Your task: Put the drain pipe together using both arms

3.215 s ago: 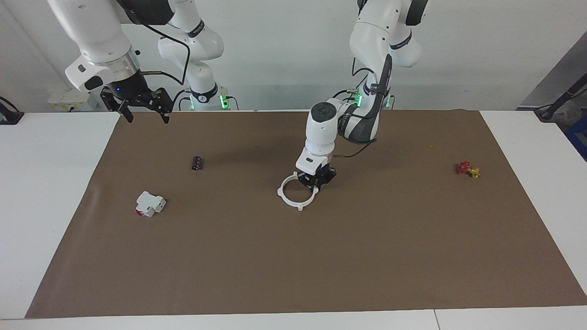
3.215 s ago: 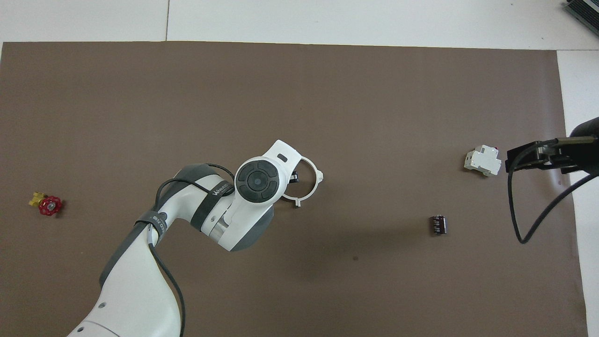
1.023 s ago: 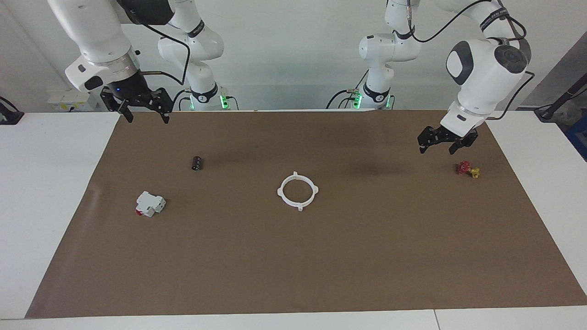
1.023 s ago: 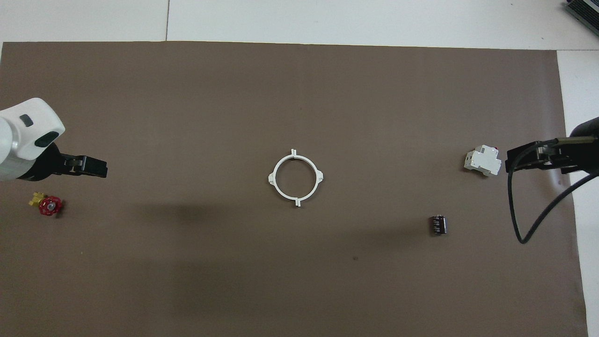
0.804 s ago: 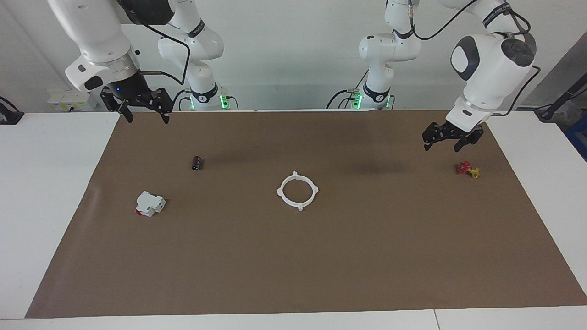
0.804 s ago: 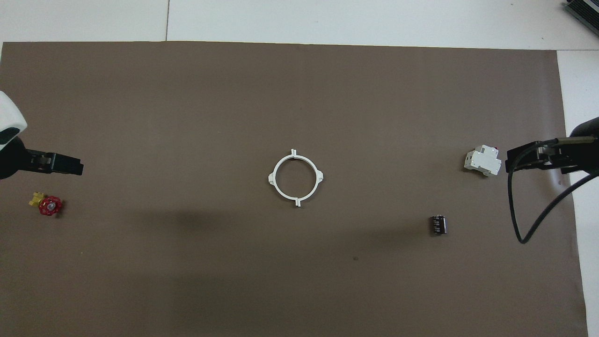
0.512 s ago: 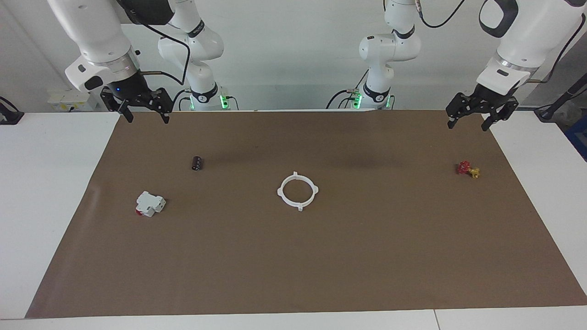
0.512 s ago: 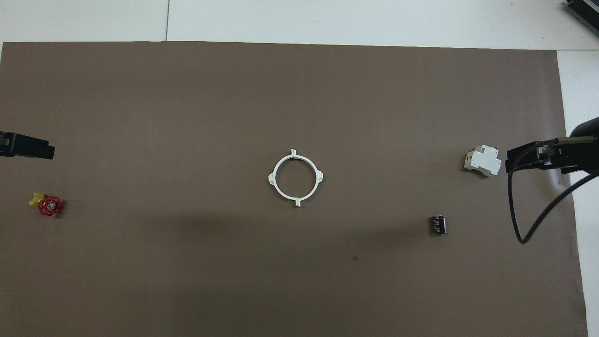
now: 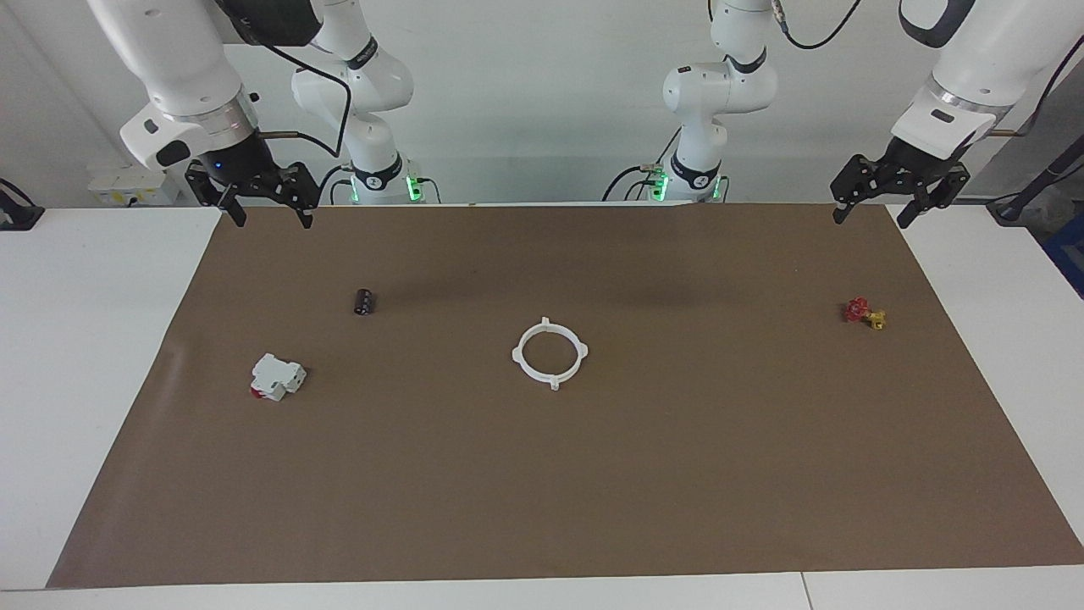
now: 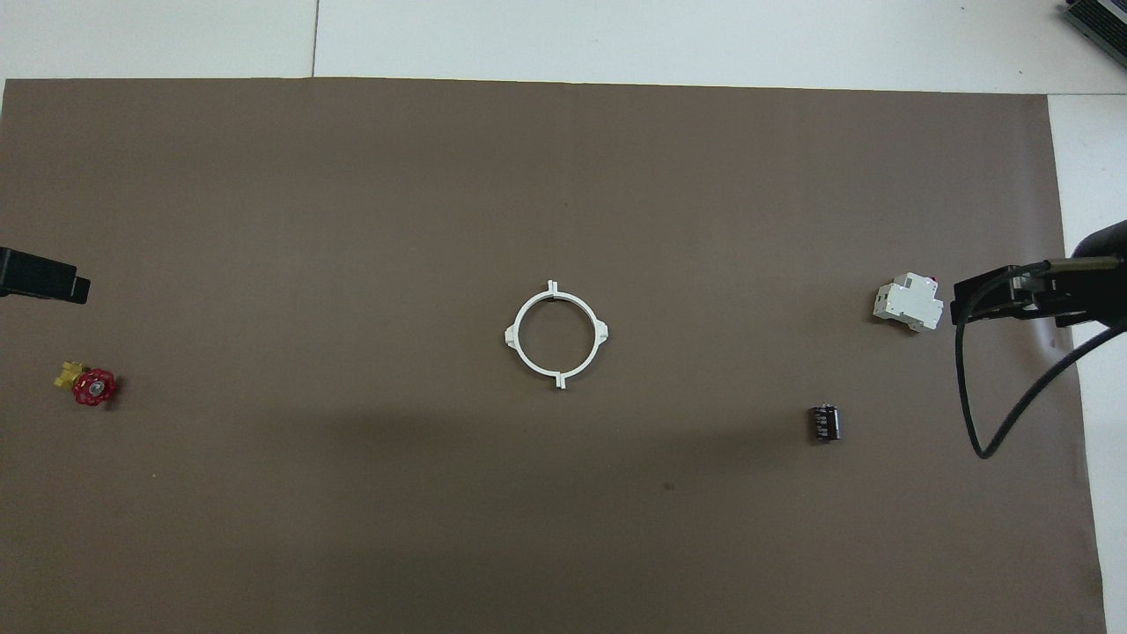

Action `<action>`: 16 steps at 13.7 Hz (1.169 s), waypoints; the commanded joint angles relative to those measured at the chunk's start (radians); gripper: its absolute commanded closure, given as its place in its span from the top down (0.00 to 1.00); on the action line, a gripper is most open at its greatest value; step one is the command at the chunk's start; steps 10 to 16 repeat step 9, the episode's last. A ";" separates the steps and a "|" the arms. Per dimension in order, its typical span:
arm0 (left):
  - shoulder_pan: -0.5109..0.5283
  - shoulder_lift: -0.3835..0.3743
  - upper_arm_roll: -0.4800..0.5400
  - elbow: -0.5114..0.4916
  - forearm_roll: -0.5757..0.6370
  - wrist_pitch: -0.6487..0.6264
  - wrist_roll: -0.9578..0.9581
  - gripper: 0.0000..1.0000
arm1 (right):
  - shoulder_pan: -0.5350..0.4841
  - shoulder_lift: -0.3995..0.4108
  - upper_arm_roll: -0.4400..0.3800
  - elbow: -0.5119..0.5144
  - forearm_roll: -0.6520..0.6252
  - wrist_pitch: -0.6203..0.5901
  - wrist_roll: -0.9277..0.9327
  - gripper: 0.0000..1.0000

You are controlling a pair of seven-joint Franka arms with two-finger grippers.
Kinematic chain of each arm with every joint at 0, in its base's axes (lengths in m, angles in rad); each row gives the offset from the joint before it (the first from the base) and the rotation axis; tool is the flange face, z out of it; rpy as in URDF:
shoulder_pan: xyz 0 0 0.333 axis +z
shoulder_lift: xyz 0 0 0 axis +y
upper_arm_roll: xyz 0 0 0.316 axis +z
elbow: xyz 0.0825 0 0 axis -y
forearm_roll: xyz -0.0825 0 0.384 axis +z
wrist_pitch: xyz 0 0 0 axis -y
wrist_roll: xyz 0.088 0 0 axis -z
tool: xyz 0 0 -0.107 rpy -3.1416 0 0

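The drain pipe (image 9: 550,352) (image 10: 557,334) lies flat on the brown mat as one closed white ring with small outward tabs, in the mat's middle, with nothing touching it. My left gripper (image 9: 871,216) (image 10: 44,283) hangs open and empty, high over the mat's corner at the left arm's end by the robots. My right gripper (image 9: 265,215) (image 10: 995,295) hangs open and empty over the matching corner at the right arm's end, where that arm waits.
A blocky white-and-red part (image 9: 277,377) (image 10: 909,304) and a small black cylinder (image 9: 364,302) (image 10: 824,423) lie toward the right arm's end. A red-and-yellow valve (image 9: 864,313) (image 10: 86,385) lies toward the left arm's end. White table (image 9: 93,356) borders the mat.
My left gripper has left the ring, risen and swung away to the mat's corner at its own end, still drifting over the last half second. The ring and right arm have stayed put.
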 commanded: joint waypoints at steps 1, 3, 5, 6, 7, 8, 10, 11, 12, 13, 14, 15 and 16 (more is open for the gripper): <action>0.013 -0.007 -0.004 0.000 -0.009 -0.038 -0.025 1.00 | -0.005 -0.017 0.002 -0.016 0.017 0.014 -0.017 1.00; 0.019 -0.007 -0.004 0.000 -0.009 -0.037 -0.050 1.00 | -0.005 -0.017 0.002 -0.016 0.017 0.014 -0.017 1.00; 0.021 -0.007 -0.004 -0.002 -0.009 -0.037 -0.048 1.00 | -0.005 -0.017 0.002 -0.016 0.017 0.014 -0.017 1.00; 0.019 -0.007 -0.004 -0.002 -0.009 -0.035 -0.050 1.00 | -0.005 -0.017 0.002 -0.016 0.017 0.014 -0.017 1.00; 0.021 -0.007 -0.004 -0.003 -0.009 -0.034 -0.048 1.00 | -0.005 -0.017 0.001 -0.016 0.017 0.014 -0.017 1.00; 0.022 -0.007 -0.003 -0.002 -0.009 -0.035 -0.047 1.00 | -0.005 -0.017 0.001 -0.016 0.017 0.014 -0.017 1.00; 0.022 -0.008 -0.003 -0.003 -0.009 -0.041 -0.048 1.00 | -0.005 -0.017 0.001 -0.016 0.017 0.014 -0.017 1.00; 0.022 -0.008 -0.003 -0.003 -0.009 -0.041 -0.048 1.00 | -0.005 -0.017 0.001 -0.016 0.017 0.014 -0.017 1.00; 0.022 -0.008 -0.003 -0.003 -0.009 -0.041 -0.048 1.00 | -0.005 -0.017 0.001 -0.016 0.017 0.014 -0.017 1.00; 0.022 -0.008 -0.003 -0.003 -0.009 -0.041 -0.048 1.00 | -0.005 -0.017 0.001 -0.016 0.017 0.014 -0.017 1.00; 0.022 -0.008 -0.003 -0.003 -0.009 -0.041 -0.048 1.00 | -0.005 -0.017 0.001 -0.016 0.017 0.014 -0.017 1.00; 0.022 -0.008 -0.003 -0.003 -0.009 -0.041 -0.048 1.00 | -0.005 -0.017 0.001 -0.016 0.017 0.014 -0.017 1.00; 0.022 -0.008 -0.003 -0.003 -0.009 -0.041 -0.048 1.00 | -0.005 -0.017 0.001 -0.016 0.017 0.014 -0.017 1.00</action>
